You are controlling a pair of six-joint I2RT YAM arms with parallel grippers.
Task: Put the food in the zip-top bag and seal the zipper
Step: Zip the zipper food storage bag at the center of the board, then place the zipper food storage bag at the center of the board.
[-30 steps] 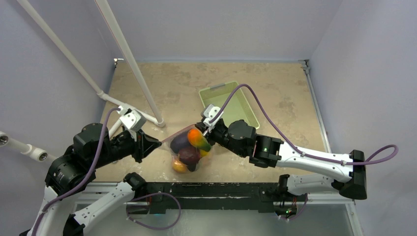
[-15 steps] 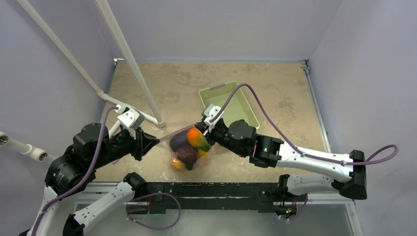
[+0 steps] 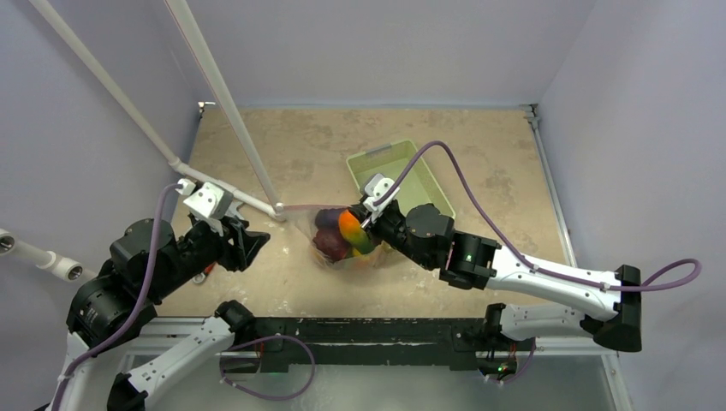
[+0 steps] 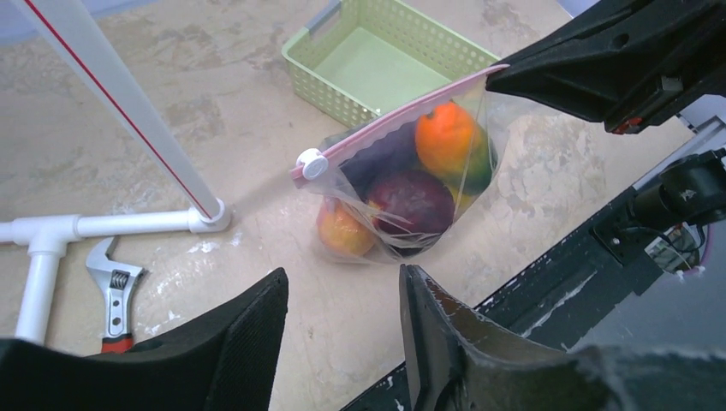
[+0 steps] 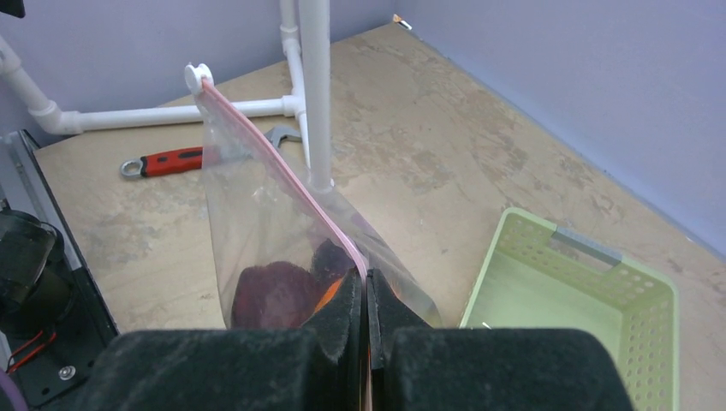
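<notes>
Fruit (image 4: 409,201) fills the clear bag (image 4: 389,244), which hangs from its pink zipper (image 4: 394,122). My right gripper (image 5: 365,295) is pinched tight on one end of that strip, and the white slider (image 4: 313,163) sits at the other end. My left gripper (image 4: 342,278) stands wide with nothing in it, well apart from the bag. The green basket (image 3: 438,190) lies just behind.

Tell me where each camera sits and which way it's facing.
Top external: high behind the robot, looking down on the table; left arm and right arm show.
Left wrist: on the left arm, facing the zip-top bag; open left fingers at the bottom.
Right wrist: on the right arm, looking along the zipper; right fingers shut on it.
Both wrist views share the bag, basket and wrench.
</notes>
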